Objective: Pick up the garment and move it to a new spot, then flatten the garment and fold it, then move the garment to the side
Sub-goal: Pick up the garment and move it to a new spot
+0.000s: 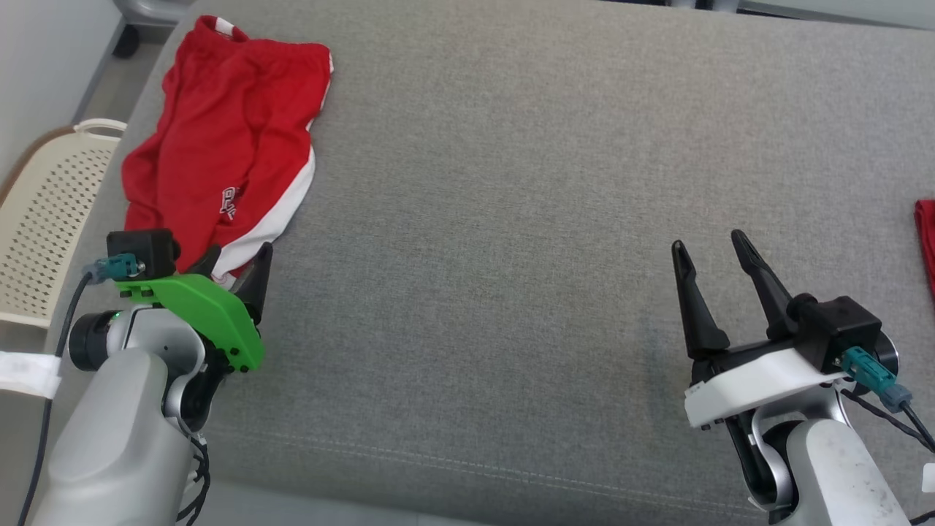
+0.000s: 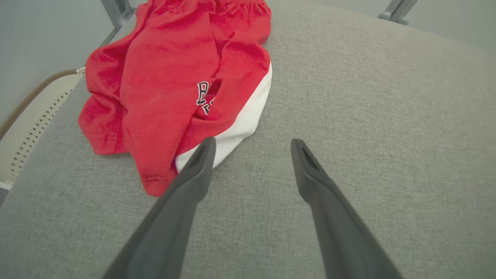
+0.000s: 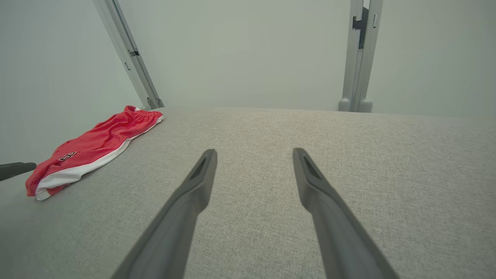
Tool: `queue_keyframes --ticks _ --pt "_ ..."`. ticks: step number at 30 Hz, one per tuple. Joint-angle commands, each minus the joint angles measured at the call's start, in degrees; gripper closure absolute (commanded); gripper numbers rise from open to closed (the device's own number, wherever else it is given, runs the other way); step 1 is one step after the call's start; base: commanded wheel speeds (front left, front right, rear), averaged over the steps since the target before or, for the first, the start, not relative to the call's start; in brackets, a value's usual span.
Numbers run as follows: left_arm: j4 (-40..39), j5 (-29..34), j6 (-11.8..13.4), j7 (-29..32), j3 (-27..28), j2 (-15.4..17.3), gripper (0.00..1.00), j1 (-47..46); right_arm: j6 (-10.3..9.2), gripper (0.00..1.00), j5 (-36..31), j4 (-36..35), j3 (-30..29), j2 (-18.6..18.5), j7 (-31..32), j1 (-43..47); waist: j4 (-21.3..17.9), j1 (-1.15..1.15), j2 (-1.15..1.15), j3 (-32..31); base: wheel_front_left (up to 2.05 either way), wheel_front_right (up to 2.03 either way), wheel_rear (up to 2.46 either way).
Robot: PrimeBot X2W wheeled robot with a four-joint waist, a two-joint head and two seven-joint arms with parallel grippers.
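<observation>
The garment (image 1: 219, 146) is a pair of red shorts with a white side stripe and a small logo, lying crumpled at the far left of the grey padded surface (image 1: 548, 219). It also appears in the left wrist view as the garment (image 2: 174, 77) and, far to the left in the right wrist view, as the garment (image 3: 93, 149). My left gripper (image 1: 237, 256) is open just short of the shorts' near white hem, its left finger over the hem edge in the left wrist view (image 2: 250, 144). My right gripper (image 1: 712, 245) stands open over bare fabric at the right, empty (image 3: 254, 153).
A cream perforated basket (image 1: 51, 212) stands off the surface's left edge. A piece of another red cloth (image 1: 926, 241) shows at the right edge. Two metal frame posts (image 3: 358, 58) rise behind the far edge. Bare grey surface stretches between the grippers.
</observation>
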Motion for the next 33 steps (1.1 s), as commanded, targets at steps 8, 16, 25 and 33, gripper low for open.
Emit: queue_keyframes --ticks 8,16,25,33 --pt "12.5 -5.2 -1.0 0.8 0.9 1.2 0.0 -6.7 -0.04 0.0 -0.1 0.6 1.3 -0.4 -1.1 -3.9 -6.0 0.0 0.0 7.3 0.0 0.0 0.0" --pt "19.9 -9.2 -1.0 2.2 1.7 3.3 0.53 -9.1 -0.04 0.0 0.5 2.1 2.0 -0.1 -2.5 -5.8 -8.3 0.0 0.0 8.9 0.0 0.0 0.0" --pt "19.8 -9.8 -1.0 -3.5 0.4 4.5 1.0 -8.8 -0.04 0.0 0.9 4.0 0.7 0.5 -4.2 -5.0 -8.9 0.0 0.0 7.7 0.0 0.0 0.0" --pt "12.1 -7.3 0.7 -13.7 0.1 6.1 1.0 -6.3 -0.04 0.0 1.5 4.8 -0.4 0.7 -4.7 -2.9 -7.2 0.0 0.0 3.1 0.0 0.0 0.0"
